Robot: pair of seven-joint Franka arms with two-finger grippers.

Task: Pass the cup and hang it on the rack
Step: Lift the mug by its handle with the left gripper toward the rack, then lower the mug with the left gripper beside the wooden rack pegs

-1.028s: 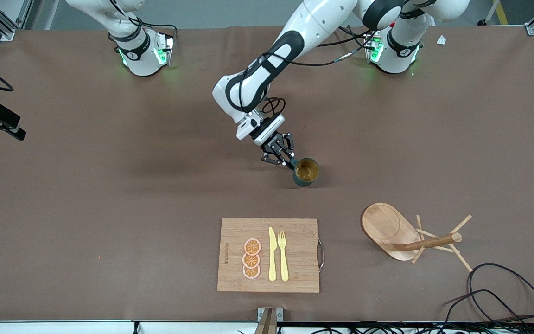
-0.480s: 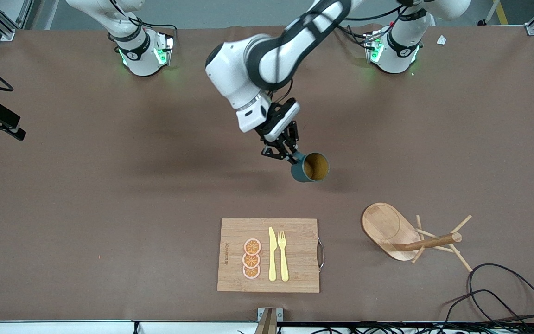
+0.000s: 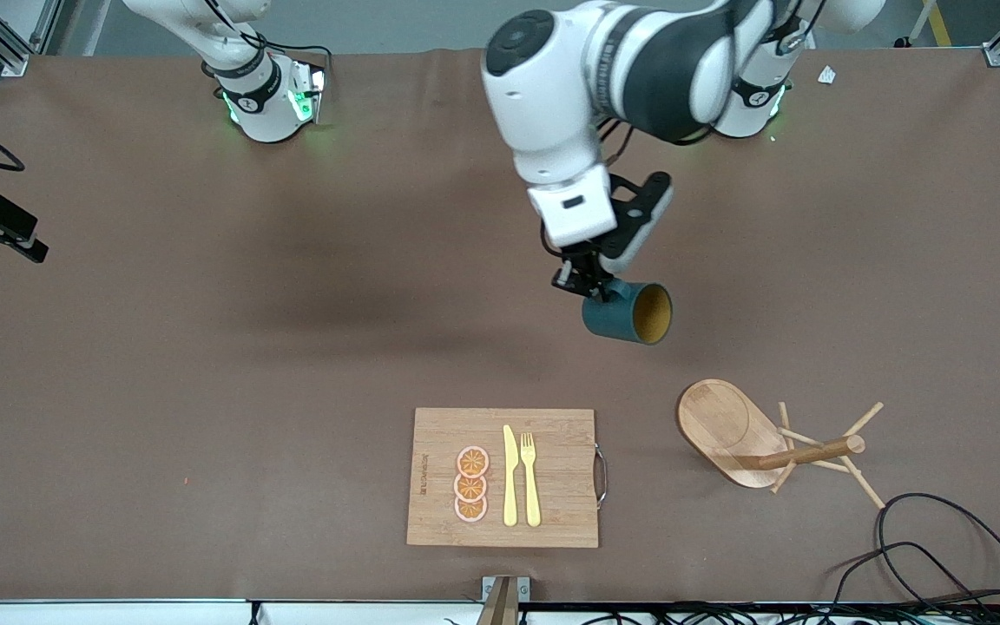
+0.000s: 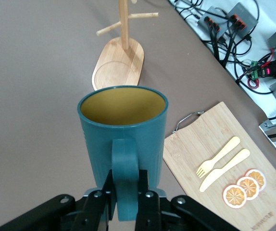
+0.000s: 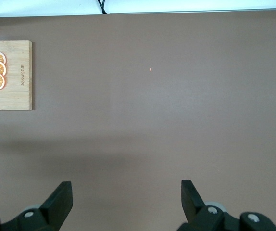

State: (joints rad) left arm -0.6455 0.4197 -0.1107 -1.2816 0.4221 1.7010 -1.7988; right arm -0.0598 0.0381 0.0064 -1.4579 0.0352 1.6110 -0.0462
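Note:
The dark teal cup (image 3: 626, 314) hangs in the air over bare table, tipped so its tan inside faces the left arm's end of the table. My left gripper (image 3: 591, 291) is shut on its side handle. In the left wrist view the cup (image 4: 123, 139) fills the middle, and the handle sits clamped in my left gripper (image 4: 125, 187). The wooden rack (image 3: 721, 425) stands upright on its oval base, nearer to the front camera than the cup; the left wrist view also shows the rack (image 4: 121, 57). My right gripper (image 5: 126, 190) is open over bare table, holding nothing.
A bamboo cutting board (image 3: 552, 469) near the table's front edge carries orange slices, a yellow knife and a fork. Black cables (image 3: 925, 538) loop on the table beside the rack, toward the front edge. The right arm waits by its base (image 3: 266, 95).
The left arm has lifted the cup off the table and carried it toward the left arm's end, tipping it onto its side. The right arm has not moved.

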